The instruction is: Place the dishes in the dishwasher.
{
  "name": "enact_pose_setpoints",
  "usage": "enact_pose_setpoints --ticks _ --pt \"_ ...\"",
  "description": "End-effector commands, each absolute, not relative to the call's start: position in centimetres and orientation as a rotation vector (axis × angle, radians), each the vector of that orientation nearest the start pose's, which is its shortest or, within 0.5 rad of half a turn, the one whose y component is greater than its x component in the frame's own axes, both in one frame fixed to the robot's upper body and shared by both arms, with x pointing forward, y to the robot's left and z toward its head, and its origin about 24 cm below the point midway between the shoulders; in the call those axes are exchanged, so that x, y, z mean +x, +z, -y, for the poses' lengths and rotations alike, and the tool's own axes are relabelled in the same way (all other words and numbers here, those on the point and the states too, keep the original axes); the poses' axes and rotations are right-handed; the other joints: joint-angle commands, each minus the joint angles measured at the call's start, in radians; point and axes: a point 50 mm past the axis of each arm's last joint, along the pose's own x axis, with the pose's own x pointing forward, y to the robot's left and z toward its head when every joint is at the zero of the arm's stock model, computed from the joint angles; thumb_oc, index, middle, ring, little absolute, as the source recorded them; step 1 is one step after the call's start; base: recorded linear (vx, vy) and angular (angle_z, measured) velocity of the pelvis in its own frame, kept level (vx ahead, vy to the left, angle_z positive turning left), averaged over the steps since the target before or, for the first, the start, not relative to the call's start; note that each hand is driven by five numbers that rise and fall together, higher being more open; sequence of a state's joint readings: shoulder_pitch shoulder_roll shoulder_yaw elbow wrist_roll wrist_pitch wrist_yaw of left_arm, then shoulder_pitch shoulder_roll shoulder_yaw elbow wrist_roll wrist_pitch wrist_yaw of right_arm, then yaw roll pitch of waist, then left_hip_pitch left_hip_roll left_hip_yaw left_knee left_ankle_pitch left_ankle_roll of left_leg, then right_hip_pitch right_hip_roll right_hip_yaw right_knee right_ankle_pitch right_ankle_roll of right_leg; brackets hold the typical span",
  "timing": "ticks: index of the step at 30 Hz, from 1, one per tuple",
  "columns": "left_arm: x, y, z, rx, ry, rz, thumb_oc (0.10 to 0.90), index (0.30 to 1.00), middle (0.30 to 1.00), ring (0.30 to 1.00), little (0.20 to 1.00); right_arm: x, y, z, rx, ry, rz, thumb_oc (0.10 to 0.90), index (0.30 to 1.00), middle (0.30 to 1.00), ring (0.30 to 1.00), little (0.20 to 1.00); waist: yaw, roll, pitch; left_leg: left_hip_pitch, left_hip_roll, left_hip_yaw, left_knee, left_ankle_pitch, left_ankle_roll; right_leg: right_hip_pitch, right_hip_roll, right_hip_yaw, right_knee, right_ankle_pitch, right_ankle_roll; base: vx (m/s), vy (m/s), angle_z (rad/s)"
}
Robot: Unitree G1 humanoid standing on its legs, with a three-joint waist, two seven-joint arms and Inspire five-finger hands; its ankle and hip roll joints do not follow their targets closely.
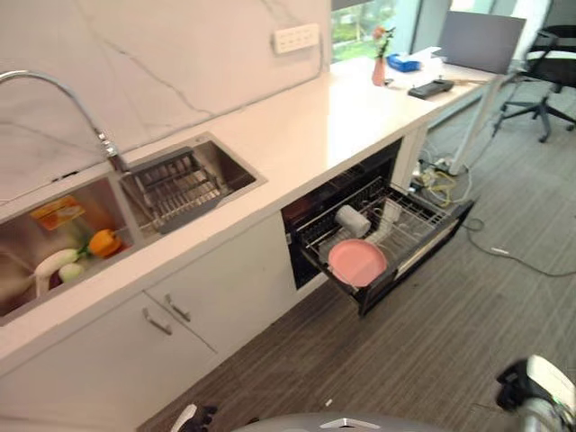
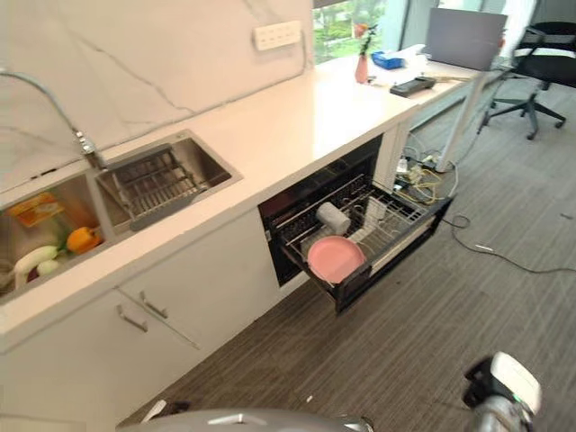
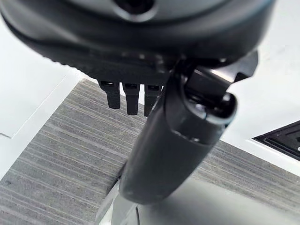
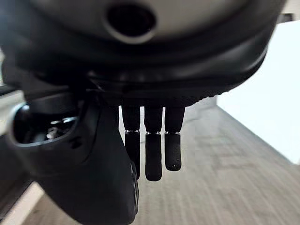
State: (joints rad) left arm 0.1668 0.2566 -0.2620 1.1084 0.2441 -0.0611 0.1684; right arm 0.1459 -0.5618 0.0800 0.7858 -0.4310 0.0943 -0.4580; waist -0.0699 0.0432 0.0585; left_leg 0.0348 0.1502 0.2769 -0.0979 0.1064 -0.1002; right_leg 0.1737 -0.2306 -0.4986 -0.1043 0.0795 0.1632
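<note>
A long white stone countertop (image 1: 297,135) runs along a marbled wall, with a stainless steel double sink (image 1: 236,184) set into it. The farther sink basin holds a metal wire dish rack (image 1: 175,187); the other basin holds an orange vegetable (image 1: 104,241), a pale green vegetable (image 1: 56,262) and a yellow packet (image 1: 56,212). A curved chrome tap (image 1: 63,99) arches over the sink.

Under the counter, a black pull-out dishwasher drawer (image 1: 405,263) stands open, its wire basket (image 1: 418,216) slid out over the grey wood-grain floor (image 1: 450,342). A round pink plate (image 1: 357,262) lies flat at the near end of the basket. Just behind the plate a white cup (image 1: 352,220) lies on its side, and another white dish (image 1: 389,216) stands beside it.

The left hand (image 3: 129,96) hangs above the floor with fingers straight and relaxed, holding nothing. The right hand (image 4: 150,150) likewise hangs over the floor with fingers pointing more sideways than down, empty.

At the far end of the counter sit a small pink vase with a plant (image 1: 379,67), a blue box (image 1: 403,62) and a dark remote-like device (image 1: 430,88)
</note>
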Motion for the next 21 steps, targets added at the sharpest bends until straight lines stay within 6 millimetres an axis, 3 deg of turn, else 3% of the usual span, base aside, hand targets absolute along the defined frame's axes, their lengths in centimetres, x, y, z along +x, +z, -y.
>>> enact_pose_setpoints --ticks 1,6,8,9,10,12,21 --pt "8.5 -15.6 -22.8 0.64 -0.095 -1.064 0.8 0.9 0.9 0.9 0.9 22.4 -0.6 36.1 -1.233 -0.496 -0.466 0.4 0.3 0.3 0.3 0.3 0.078 -0.007 0.049 0.028 -0.011 -0.008 0.021 -0.109 0.004 -0.026 -0.027 -0.022 0.028 -0.086 0.005 0.0 -0.006 0.42" --pt "8.4 -15.6 -23.1 0.651 -0.093 -1.062 0.8 0.9 0.9 0.9 0.9 26.0 1.7 36.3 -1.118 -0.579 -0.415 0.4 0.3 0.3 0.3 0.3 0.135 0.021 0.095 -0.052 -0.026 -0.061 0.024 -0.074 0.002 -0.058 -0.037 -0.074 0.038 -0.087 0.004 -0.05 0.005 0.48" --pt "8.6 -15.5 -23.0 0.655 -0.097 -1.045 0.8 0.9 0.9 0.9 0.9 27.5 3.4 36.5 -1.076 -0.629 -0.369 0.4 0.3 0.3 0.3 0.3 0.155 0.038 0.125 -0.089 -0.031 -0.083 0.026 -0.058 0.001 -0.083 -0.044 -0.082 0.043 -0.085 0.005 -0.1 0.041 0.5" --pt "8.9 -15.5 -22.8 0.656 -0.101 -1.037 0.8 0.9 0.9 0.9 0.9 28.9 5.2 36.6 -1.017 -0.69 -0.319 0.4 0.3 0.3 0.3 0.3 0.17 0.056 0.152 -0.12 -0.036 -0.102 0.026 -0.043 0.001 -0.108 -0.05 -0.088 0.051 -0.082 0.004 -0.08 0.049 0.45" --pt "9.0 -15.4 -22.8 0.655 -0.1 -1.035 0.8 0.9 0.9 0.9 0.9 28.9 5.3 36.6 -1.017 -0.691 -0.316 0.4 0.3 0.3 0.3 0.3 0.169 0.057 0.153 -0.123 -0.036 -0.102 0.027 -0.042 0.002 -0.109 -0.051 -0.088 0.052 -0.082 0.004 -0.07 0.047 0.37" --pt "9.7 -15.3 -22.6 0.656 -0.091 -1.012 0.8 0.9 0.9 0.9 0.9 30.5 7.8 36.6 -0.921 -0.777 -0.229 0.4 0.3 0.3 0.3 0.3 0.188 0.08 0.191 -0.163 -0.041 -0.123 0.022 -0.022 0.0 -0.14 -0.058 -0.098 0.059 -0.079 0.005 -0.04 0.038 0.2" --pt "11.2 -14.7 -22.2 0.664 -0.092 -0.94 0.8 0.9 0.9 0.9 0.9 32.9 12.1 36.3 -0.873 -0.815 -0.103 0.4 0.3 0.3 0.3 0.3 0.221 0.094 0.238 -0.233 -0.057 -0.157 0.021 -0.011 0.009 -0.196 -0.084 -0.105 0.073 -0.067 0.017 0.02 0.024 0.17"
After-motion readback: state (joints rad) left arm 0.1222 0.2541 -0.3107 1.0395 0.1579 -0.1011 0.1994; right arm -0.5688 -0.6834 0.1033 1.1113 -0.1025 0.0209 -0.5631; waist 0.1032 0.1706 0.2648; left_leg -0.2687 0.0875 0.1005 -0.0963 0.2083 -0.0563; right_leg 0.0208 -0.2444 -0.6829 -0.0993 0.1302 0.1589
